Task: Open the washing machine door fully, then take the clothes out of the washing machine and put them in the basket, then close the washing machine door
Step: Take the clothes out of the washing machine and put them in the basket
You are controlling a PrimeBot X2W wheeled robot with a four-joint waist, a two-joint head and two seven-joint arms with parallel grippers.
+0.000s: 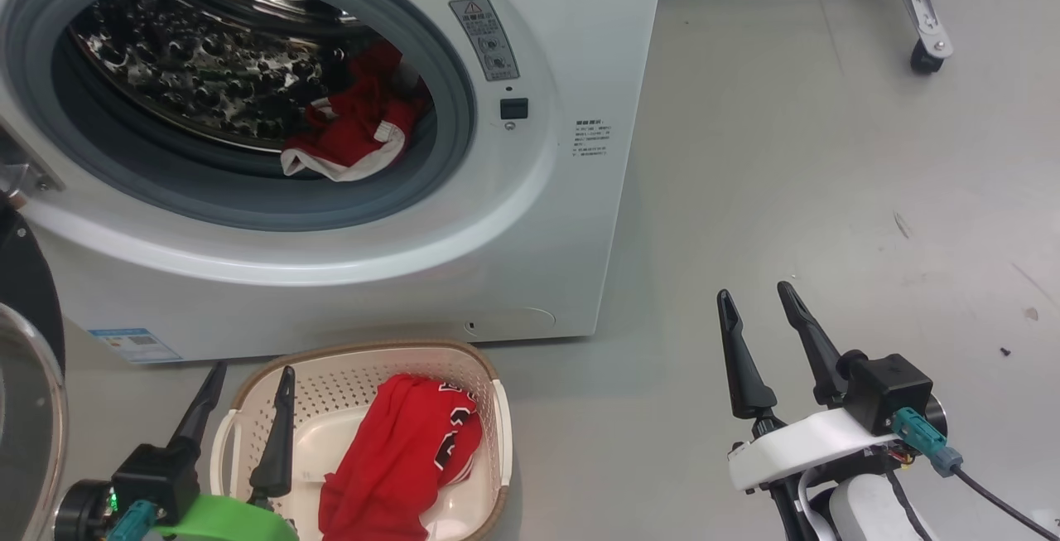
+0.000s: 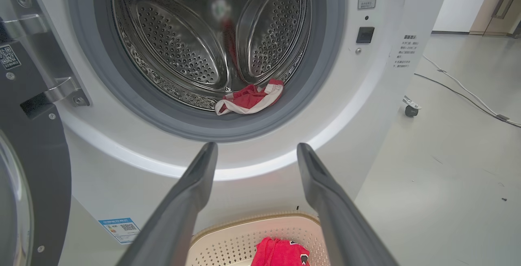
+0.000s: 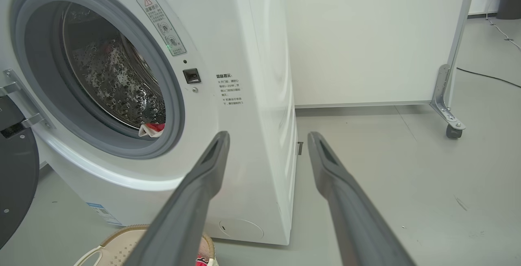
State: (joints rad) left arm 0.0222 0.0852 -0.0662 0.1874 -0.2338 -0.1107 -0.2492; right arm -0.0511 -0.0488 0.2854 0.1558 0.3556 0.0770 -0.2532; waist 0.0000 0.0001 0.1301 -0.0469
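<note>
Around the washing machine (image 1: 530,218) there's not much going on. A white panel (image 3: 366,34) on a caster (image 1: 926,56) stands behind the machine's right side, and a cable (image 2: 460,86) trails over the grey floor (image 1: 828,193) further back. Both are well apart from the arms. The door (image 2: 36,156) is swung out to the left on its hinge (image 2: 53,54), so the mouth of the drum (image 2: 183,46) stands open.

Hard-to-see bits: the door is cut off at the picture edge, with just a slice of black rim and glass showing. The basket (image 1: 364,355) loses its near end at the bottom of the head view, and the fingers of the left gripper (image 1: 253,369) cover part of its left side.

Contents: one red garment (image 1: 352,131) with white trim lies low in the drum, toward the right, just behind the grey seal (image 1: 248,201). It's too bunched up to say what kind it is. The basket sits on the floor just in front of the machine, below the opening. It holds a red jersey (image 1: 397,458) draped across its middle and right, with its numbers folded over and unreadable.

The left gripper hangs over the basket's left end with its fingers spread, gripping nothing. The right gripper (image 1: 755,291) is off to the right above the floor, fingers likewise apart and empty.
</note>
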